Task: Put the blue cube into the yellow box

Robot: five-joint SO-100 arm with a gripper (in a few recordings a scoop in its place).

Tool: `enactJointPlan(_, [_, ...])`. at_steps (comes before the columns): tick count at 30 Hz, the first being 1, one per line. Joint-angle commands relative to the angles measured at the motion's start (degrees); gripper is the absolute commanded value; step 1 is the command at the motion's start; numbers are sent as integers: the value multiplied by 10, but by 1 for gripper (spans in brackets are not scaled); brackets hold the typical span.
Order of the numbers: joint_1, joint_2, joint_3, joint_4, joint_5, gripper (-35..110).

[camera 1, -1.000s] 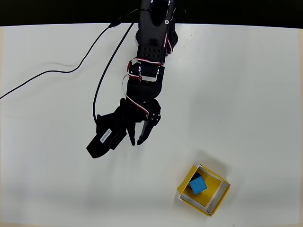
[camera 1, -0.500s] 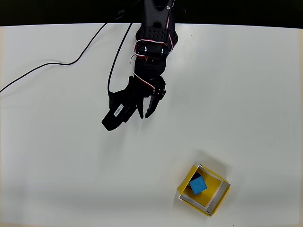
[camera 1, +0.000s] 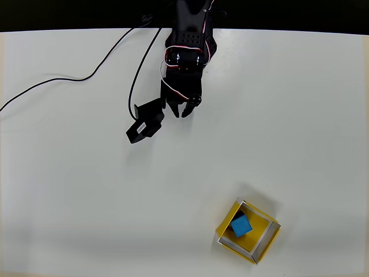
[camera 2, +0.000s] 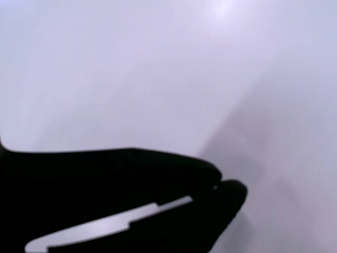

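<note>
The blue cube (camera 1: pixel 241 225) is sitting inside the yellow box (camera 1: pixel 264 240), nearer the box's upper-left wall in the overhead view. The box is resting on the white desk (camera 1: pixel 300 115). Well away from the box, up and to the left of it, the black hand (camera 1: pixel 180 113) is hanging nearly shut, its fingertips almost meeting in the wrist view (camera 2: pixel 221 184), gripping nothing.

I read this as a lab bench: a bare white table (camera 1: pixel 300 115), a black cable (camera 1: pixel 69 86) trailing off its left edge (nothing domestic), darkness behind.
</note>
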Motion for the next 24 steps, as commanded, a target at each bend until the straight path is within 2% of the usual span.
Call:
enactJointPlan(1, [-11, 17, 16, 40, 54, 0])
enactJointPlan(24, [-9, 15, 16, 40, 53, 1])
